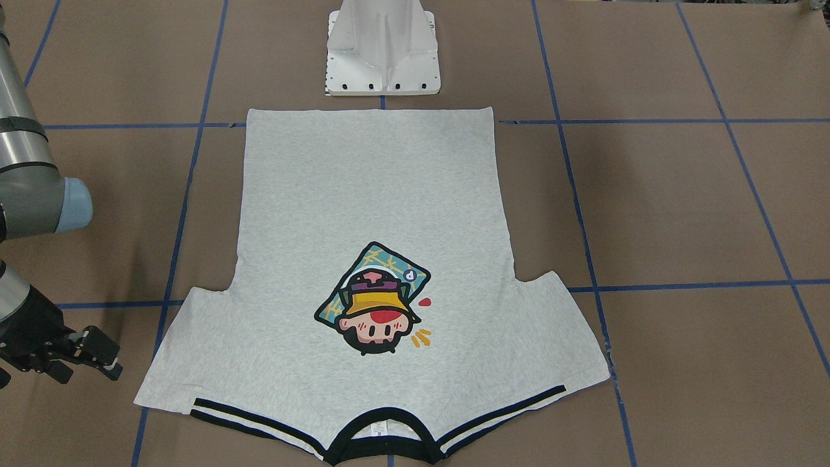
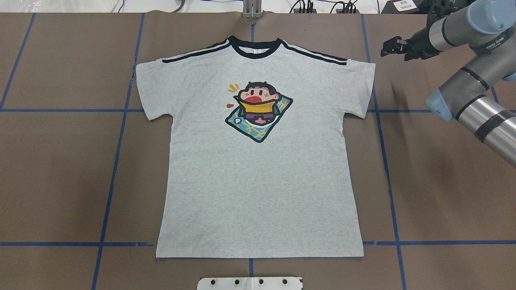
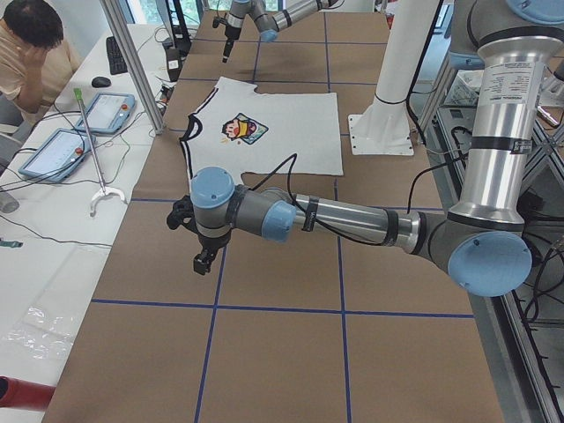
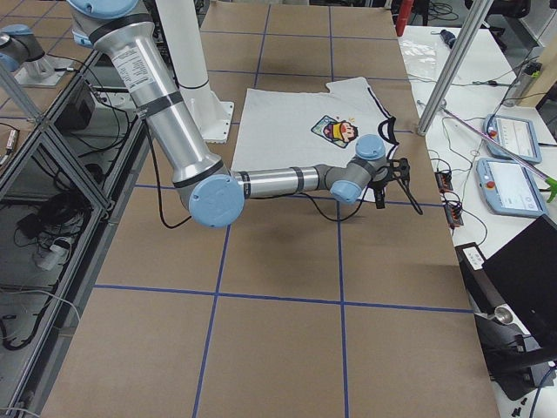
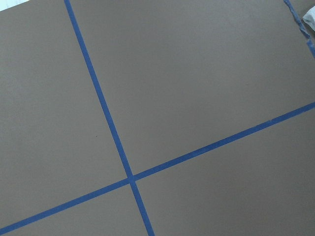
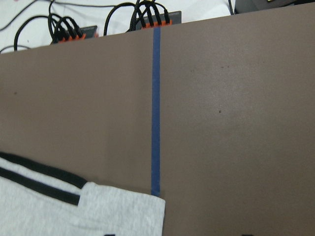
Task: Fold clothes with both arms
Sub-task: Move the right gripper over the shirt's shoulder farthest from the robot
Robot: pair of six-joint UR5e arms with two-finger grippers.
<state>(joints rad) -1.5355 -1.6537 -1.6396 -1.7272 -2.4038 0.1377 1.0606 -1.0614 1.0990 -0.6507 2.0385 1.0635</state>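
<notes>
While the right gripper (image 2: pixel 389 46) is held just beside the T-shirt (image 2: pixel 258 181) sleeve, jaws apparently apart (small in view), the left gripper (image 3: pixel 204 262) is kept well apart over bare bench (image 2: pixel 60 161); its state can't be told. Shirt is laid flat, print up. Risk: fabric dragged askew if one side is pulled w/o the other. No containers are seen.

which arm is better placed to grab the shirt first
Right. The right gripper hovers just off the shirt, by its sleeve; the left gripper hangs over bare table, far from it.
</notes>
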